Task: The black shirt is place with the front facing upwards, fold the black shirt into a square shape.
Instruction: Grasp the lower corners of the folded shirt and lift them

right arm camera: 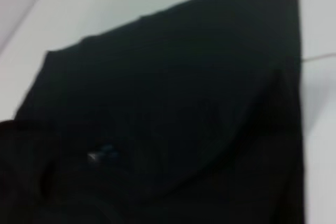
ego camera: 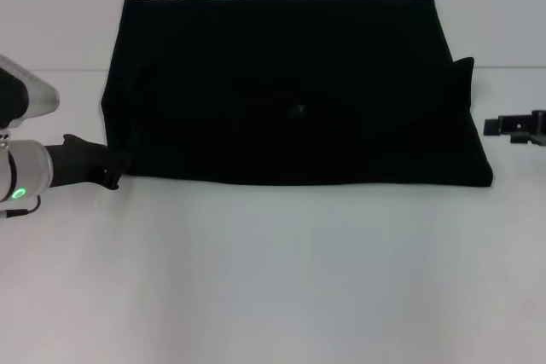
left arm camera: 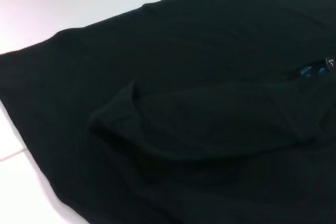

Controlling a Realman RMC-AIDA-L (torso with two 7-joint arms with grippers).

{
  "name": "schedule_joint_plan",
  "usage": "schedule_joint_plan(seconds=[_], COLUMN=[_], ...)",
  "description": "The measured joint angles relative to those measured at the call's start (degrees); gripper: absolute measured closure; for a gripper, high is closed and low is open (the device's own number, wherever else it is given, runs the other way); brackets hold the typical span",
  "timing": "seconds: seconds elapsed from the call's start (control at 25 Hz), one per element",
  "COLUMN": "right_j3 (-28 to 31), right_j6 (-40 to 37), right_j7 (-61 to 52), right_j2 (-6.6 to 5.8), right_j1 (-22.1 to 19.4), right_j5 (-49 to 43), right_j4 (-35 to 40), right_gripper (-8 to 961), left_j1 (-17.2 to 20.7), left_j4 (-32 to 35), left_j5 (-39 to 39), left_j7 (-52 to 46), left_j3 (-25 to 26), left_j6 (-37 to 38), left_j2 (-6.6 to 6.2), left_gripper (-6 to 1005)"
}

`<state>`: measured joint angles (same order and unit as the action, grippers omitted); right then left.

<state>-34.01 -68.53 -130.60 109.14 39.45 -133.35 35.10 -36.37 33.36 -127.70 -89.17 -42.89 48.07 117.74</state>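
White table (ego camera: pixel 273 279) fills the lower half of the head view, nearest to the camera, and it continues around the cloth on all sides. Its surface is plain and pale; a thin seam line crosses it at the left edge of the left wrist view. Nothing of the room beyond the table can be seen.

On the table, in the upper middle of the head view, lies the black shirt (ego camera: pixel 290 91). It is spread flat as a wide rectangle, with both sleeves folded inward over the body. A small bump of cloth stands out at its right edge. A small bluish neck label (left arm camera: pixel 310 69) shows in the left wrist view, at the right edge of the frame, where one layer lies over another.

At the lower left corner of the shirt, the left gripper (ego camera: pixel 109 172) touches the cloth edge; I cannot tell if its fingers are clenched or released. The right gripper (ego camera: pixel 503 126) is at the right edge of the frame, apart from the shirt, with its fingers released and holding nothing.
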Motion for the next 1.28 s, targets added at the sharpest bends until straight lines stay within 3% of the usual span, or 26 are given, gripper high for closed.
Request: schedule_joint_plan(seconds=[0.28,0.96,1.28], right_j3=[-0.08,-3.78,-6.52], right_j6=[3.08,5.3,10.42], right_j7=[-0.98,-1.65,-1.57], right_j2=[1.19,1.23,1.8], right_j1=[0.59,2.72,3.52], right_j5=[-4.15,-4.29,-4.29], right_j4=[-0.38,-4.15,-7.01], right_gripper=[299,305,306], left_j1=[1.69,2.09,1.94], left_j4=[3.33,4.42,4.17], left_j5=[0.0,-1.41,-1.41], left_j7=[-1.8,-2.85,-2.85], left_j3=[0.06,0.17,0.09], left_j6=[3.49,4.31,4.03], left_j2=[-0.32,-0.18,-0.15], left_gripper=[1001,1000,1000])
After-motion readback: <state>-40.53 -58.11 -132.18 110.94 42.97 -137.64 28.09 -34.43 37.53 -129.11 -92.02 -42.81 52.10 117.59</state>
